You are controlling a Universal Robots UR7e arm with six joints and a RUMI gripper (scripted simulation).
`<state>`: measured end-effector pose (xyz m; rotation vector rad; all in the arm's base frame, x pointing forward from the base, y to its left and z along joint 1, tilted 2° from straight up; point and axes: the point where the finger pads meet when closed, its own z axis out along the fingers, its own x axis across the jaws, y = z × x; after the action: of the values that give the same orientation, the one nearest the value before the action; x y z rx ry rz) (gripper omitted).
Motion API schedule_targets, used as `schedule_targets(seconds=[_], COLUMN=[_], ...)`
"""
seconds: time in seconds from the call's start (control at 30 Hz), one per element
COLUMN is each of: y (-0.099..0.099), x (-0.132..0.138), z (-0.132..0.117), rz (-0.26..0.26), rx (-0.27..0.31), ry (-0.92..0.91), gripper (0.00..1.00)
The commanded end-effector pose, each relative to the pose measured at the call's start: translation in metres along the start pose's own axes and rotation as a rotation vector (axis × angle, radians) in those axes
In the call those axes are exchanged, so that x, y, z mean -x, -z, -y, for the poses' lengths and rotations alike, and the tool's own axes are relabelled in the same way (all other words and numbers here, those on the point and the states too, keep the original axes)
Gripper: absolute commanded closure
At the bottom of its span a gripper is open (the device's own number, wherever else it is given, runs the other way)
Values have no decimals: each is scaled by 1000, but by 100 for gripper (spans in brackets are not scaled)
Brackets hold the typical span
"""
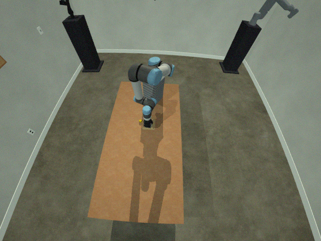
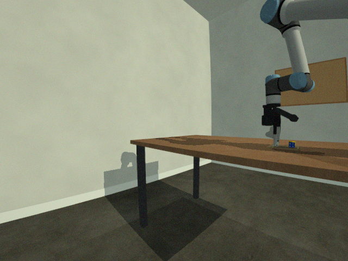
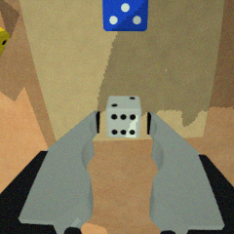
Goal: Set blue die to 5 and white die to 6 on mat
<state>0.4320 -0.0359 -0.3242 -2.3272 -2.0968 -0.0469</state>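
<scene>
- The black-and-grey two-jaw gripper [image 1: 148, 127] [image 2: 276, 145] [image 3: 123, 113] points down, jaws parted slightly, a narrow gap on each side of the die between them; it pinches nothing.
- The white cubic die [image 3: 123, 118] sits between the fingertips, near the mat's edge, six pips facing the wrist camera and two on the adjoining face.
- The thin tan rectangular mat [image 1: 144, 128] [image 2: 286, 148] [image 3: 63, 73] lies on the brown wooden table [image 1: 116, 181] [image 2: 224, 151] [image 3: 122, 185].
- The blue cubic die [image 2: 292, 144] [image 3: 125, 16] rests on the mat, apart from the gripper, partly cropped in the wrist view.
- The yellow cubic die [image 1: 140, 120] [image 3: 2, 41] is off the mat, beside it.
</scene>
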Motion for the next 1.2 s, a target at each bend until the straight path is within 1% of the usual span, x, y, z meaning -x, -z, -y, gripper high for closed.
schedule_targets(seconds=[0.0, 0.17, 0.4, 0.47, 0.6, 0.73, 0.87, 1.07, 1.1, 1.17], y=[4, 18, 51, 51, 69, 82, 89, 90, 90, 90], x=[0, 0, 0, 0, 0, 0, 0, 0, 0, 0], z=[-1, -1, 0, 0, 0, 0, 0, 0, 0, 0], rz=[0, 0, 0, 0, 0, 0, 0, 0, 0, 0], rx=[1, 1, 1, 1, 1, 1, 1, 1, 1, 1], ry=[0, 0, 0, 0, 0, 0, 0, 0, 0, 0], gripper=[76, 76, 76, 76, 76, 76, 76, 76, 0, 0])
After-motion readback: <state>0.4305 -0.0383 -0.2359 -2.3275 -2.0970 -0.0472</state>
